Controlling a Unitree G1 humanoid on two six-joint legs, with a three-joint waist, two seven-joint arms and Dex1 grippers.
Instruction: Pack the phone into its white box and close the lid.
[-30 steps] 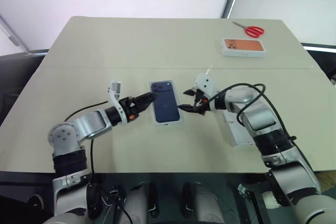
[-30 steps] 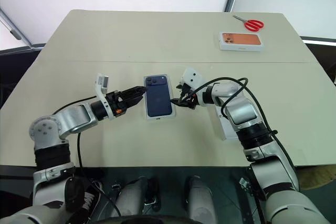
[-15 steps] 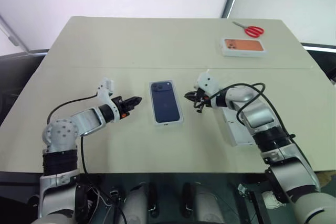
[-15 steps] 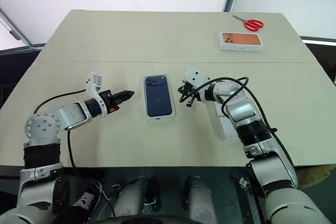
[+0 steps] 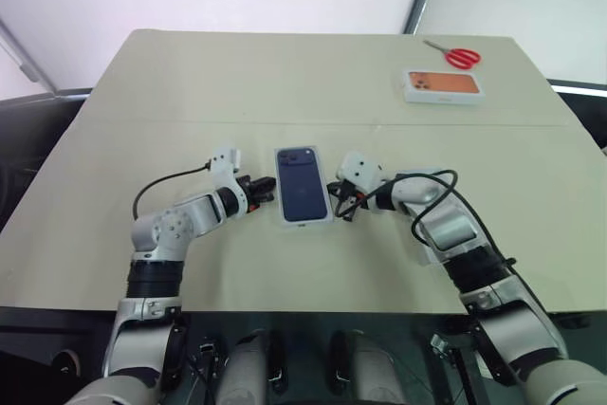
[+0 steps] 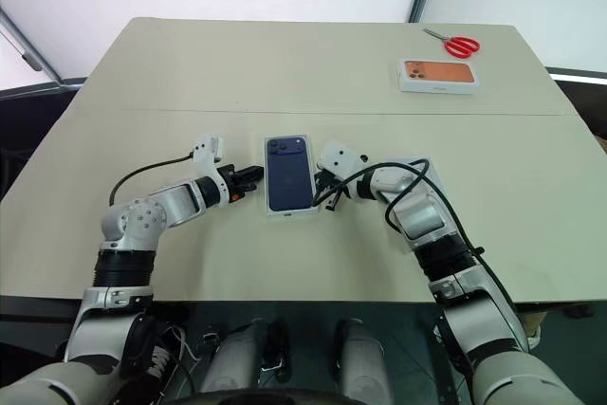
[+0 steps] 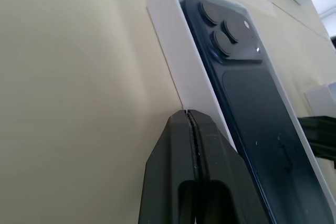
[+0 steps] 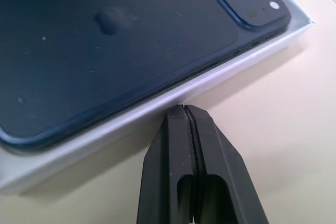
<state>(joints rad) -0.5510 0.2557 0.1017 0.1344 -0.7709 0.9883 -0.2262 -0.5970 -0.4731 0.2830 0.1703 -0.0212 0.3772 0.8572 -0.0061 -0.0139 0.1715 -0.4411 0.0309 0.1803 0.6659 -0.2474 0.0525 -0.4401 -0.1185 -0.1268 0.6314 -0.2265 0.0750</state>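
i count one dark blue phone [image 5: 302, 183], lying in the one open white box [image 5: 285, 218] near the middle of the table [image 5: 190, 82], with one of my grippers on each side of it, two in all: my left gripper [image 5: 265, 188] and my right gripper [image 5: 341, 204], each with its two black fingers pressed together. toward the table's far right corner i count one orange-pictured box [image 5: 442, 84] and one pair of red-handled scissors [image 5: 454, 54].
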